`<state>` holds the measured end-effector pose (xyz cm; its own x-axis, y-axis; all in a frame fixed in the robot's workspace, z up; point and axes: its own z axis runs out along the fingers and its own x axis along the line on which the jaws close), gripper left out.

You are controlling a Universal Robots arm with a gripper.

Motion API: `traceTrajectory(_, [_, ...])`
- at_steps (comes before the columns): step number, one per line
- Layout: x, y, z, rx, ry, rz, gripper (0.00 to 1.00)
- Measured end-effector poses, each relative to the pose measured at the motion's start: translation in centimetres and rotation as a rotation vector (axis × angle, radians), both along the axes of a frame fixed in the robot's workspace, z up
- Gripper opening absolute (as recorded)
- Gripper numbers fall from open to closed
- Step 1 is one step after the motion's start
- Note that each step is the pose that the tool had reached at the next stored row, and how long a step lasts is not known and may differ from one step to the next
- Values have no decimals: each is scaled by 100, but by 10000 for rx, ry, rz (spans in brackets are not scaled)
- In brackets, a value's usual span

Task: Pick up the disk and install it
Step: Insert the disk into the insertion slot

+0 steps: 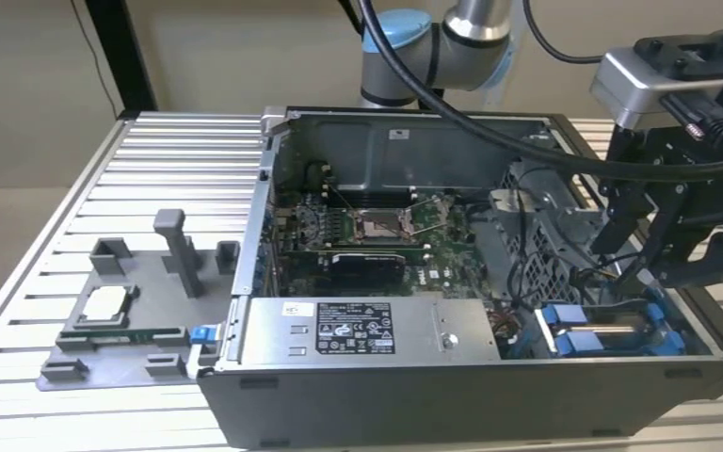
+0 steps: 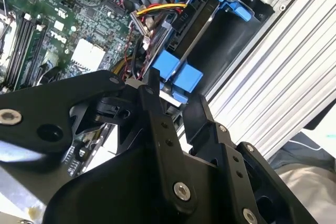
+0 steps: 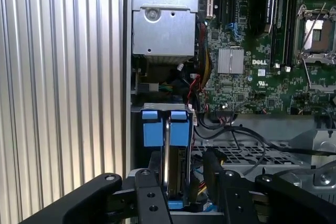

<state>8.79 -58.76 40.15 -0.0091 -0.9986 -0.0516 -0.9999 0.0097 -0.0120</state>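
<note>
Now arm (image 1: 462, 28) angled down, fingers (image 3: 151, 195) spread astride disk (image 3: 173, 161).

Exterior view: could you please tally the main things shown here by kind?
Computer case: 1
Power-supply box: 1
Disk: 1
Grey fixture tray: 1
Gripper: 1
Total: 5

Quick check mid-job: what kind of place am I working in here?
Probably a robotics lab test bench for computer assembly: a slotted aluminium table, an open desktop computer case on it, and a grey fixture tray beside it.
</note>
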Motion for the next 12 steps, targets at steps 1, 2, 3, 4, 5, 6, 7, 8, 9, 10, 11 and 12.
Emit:
traceTrajectory(1, [0,0,0,-1,0,0,100])
traceTrajectory(2, [0,0,0,0,0,0,100])
traceTrajectory(3, [0,0,0,0,0,0,100])
traceTrajectory(4, [0,1,0,0,0,0,100])
traceTrajectory(5, [0,1,0,0,0,0,100])
traceTrajectory(6, [0,1,0,0,0,0,100])
traceTrajectory(7, [0,1,0,-2,0,0,100])
traceTrajectory(8, [0,1,-2,0,-9,0,100])
traceTrajectory(9, [1,2,-5,1,-18,1,100])
traceTrajectory(10, [7,2,-9,0,-19,3,100])
traceTrajectory(11, [21,1,-13,-1,-20,4,100])
traceTrajectory(12, [46,1,-20,-1,-19,6,100])
